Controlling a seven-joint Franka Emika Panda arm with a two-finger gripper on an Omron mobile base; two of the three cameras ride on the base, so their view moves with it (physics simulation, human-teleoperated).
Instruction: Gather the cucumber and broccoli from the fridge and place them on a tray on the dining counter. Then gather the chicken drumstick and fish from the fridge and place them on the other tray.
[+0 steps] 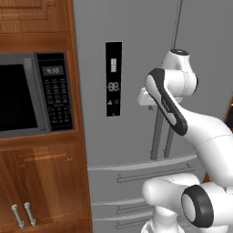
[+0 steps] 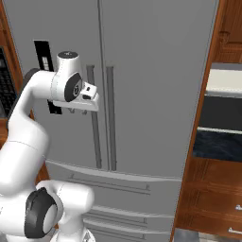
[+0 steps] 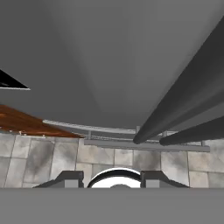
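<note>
The grey steel fridge point(image 1: 127, 54) point(image 2: 156, 71) point(image 3: 109, 57) stands with both doors closed. My gripper point(image 2: 78, 111) point(image 3: 113, 179) hangs just in front of the left door, pointing down, beside the left bar handle point(image 2: 94, 137) point(image 3: 183, 100). Its two fingertips stand apart with nothing between them, so it is open. In the left base view the hand point(image 1: 146, 98) is partly hidden by my own forearm. The cucumber, broccoli, chicken drumstick, fish, trays and dining counter are out of view.
A microwave point(image 1: 27, 95) sits in wooden cabinets point(image 1: 45, 182) left of the fridge. Drawer fronts point(image 2: 118, 184) with horizontal bars lie below the doors. More wooden cabinets and a dark shelf point(image 2: 222, 137) stand to the right. Tiled floor point(image 3: 52, 157) lies below.
</note>
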